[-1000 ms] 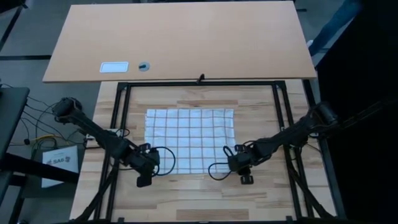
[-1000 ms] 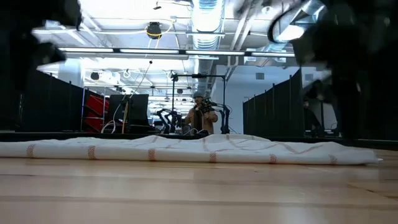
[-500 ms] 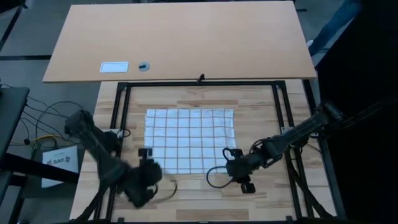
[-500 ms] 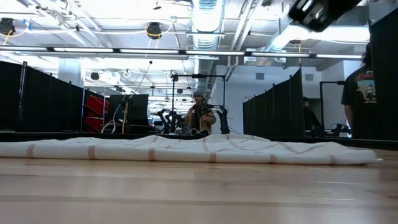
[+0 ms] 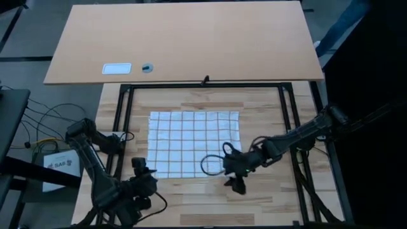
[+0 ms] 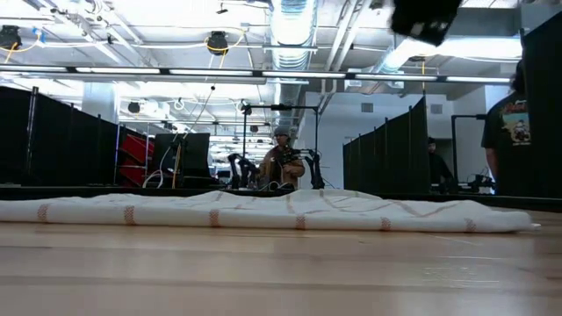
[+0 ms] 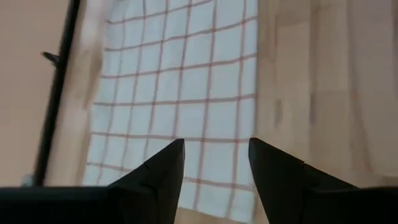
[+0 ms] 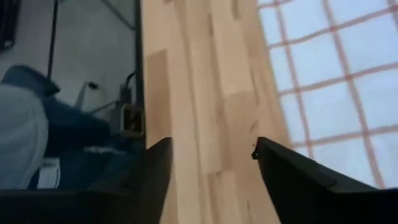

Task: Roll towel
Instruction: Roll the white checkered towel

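The towel [image 5: 194, 144], white with a grid of reddish-brown lines, lies spread flat on the wooden table; in the low view it is a low flat strip [image 6: 263, 211]. My left gripper [image 5: 142, 169] is open and empty in the air, off the towel's near left corner, pointing toward the towel [image 7: 186, 93]. Its fingers [image 7: 163, 168] hover apart over the towel's near edge. My right gripper [image 5: 237, 184] is open and empty, just off the towel's near right corner [image 8: 323, 93], above bare wood. It touches nothing.
A black metal frame [image 5: 124, 127] runs around the work area. A second, larger board [image 5: 184, 41] lies beyond the far edge. Cables loop from both wrists [image 5: 213, 165]. People stand in the room behind [image 6: 283, 167]. Bare wood [image 5: 210, 197] lies between towel and near edge.
My left arm has risen and turned, so its gripper now points toward the far edge at the towel. My right gripper has gone toward the table's left along the towel's near edge. The towel has not moved.
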Controlling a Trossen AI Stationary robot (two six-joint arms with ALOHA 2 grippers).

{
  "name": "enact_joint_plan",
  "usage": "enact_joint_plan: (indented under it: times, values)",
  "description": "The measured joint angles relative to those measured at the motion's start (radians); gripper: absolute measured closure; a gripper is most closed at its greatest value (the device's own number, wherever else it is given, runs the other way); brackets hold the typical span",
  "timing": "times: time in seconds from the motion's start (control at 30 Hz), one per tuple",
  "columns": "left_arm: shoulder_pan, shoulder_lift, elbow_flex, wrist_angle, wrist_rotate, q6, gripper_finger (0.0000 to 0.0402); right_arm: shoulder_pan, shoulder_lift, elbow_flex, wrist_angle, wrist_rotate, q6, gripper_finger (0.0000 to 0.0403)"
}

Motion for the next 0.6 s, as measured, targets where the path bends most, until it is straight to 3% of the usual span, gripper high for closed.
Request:
enact_joint_plan:
  times: [0.17, 0.33, 0.5, 0.6]
  values:
    - [0.002, 0.000, -0.053, -0.043, -0.083, -0.014, 0.0211, -0.071, 0.028, 0.000, 0.092, 0.012, -0.053, 0.0149]
    - [0.022, 0.003, -0.057, 0.006, -0.163, 0.142, 0.0208, -0.148, 0.052, 0.000, 0.185, 0.036, -0.034, 0.0155]
    - [0.118, 0.003, -0.032, -0.035, -0.040, 0.229, 0.0208, -0.134, 0.036, 0.007, 0.075, 0.023, -0.139, 0.0154]
    - [0.129, 0.006, -0.028, 0.105, 0.108, 0.302, 0.0208, -0.056, 0.039, 0.067, -0.085, 0.057, -0.222, 0.0154]
